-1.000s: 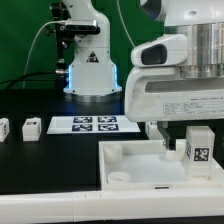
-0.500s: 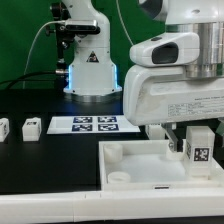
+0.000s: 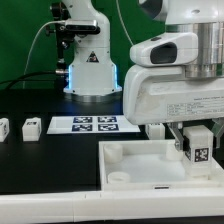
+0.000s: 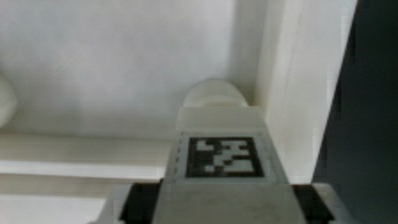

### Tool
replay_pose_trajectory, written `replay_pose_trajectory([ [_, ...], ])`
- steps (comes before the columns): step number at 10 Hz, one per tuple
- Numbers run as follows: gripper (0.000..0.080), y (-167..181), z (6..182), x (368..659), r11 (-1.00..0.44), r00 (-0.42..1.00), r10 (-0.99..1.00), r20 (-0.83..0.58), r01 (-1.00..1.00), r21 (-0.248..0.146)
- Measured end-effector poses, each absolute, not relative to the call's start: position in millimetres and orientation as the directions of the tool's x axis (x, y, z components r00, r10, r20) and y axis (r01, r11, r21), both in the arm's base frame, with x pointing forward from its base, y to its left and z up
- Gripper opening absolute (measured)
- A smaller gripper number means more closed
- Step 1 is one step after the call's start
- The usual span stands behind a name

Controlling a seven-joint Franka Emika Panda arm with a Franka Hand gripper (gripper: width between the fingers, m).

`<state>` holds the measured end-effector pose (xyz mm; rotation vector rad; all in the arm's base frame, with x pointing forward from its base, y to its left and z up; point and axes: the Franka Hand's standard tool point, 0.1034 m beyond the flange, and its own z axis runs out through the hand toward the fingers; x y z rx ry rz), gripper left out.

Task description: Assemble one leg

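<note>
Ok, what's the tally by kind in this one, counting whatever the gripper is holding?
Legs: 4 (two lying at the exterior view's left, one behind the tray, one held in the gripper)
Tray: 1
Marker board: 1
Total: 6

Bright even light; exterior view sharp; wrist view soft, leg (image 4: 222, 125) blurred.
</note>
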<state>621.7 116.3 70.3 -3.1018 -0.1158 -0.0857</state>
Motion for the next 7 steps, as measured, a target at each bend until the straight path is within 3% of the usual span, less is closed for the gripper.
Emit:
replay_pose_trajectory([
  [1, 0.029, 116.4, 70.3, 621.7, -0.997, 0.997, 0.06, 0.056, 0.062, -0.036],
  [4, 0.0291, 115.1, 70.0, 621.7, -0.935, 0.935, -0.352, 0.039, -0.349, -0.056],
  [7, 0.0291, 115.7, 69.6, 620.8, -0.727, 0.729, -0.685, 0.008, -0.683, -0.069],
])
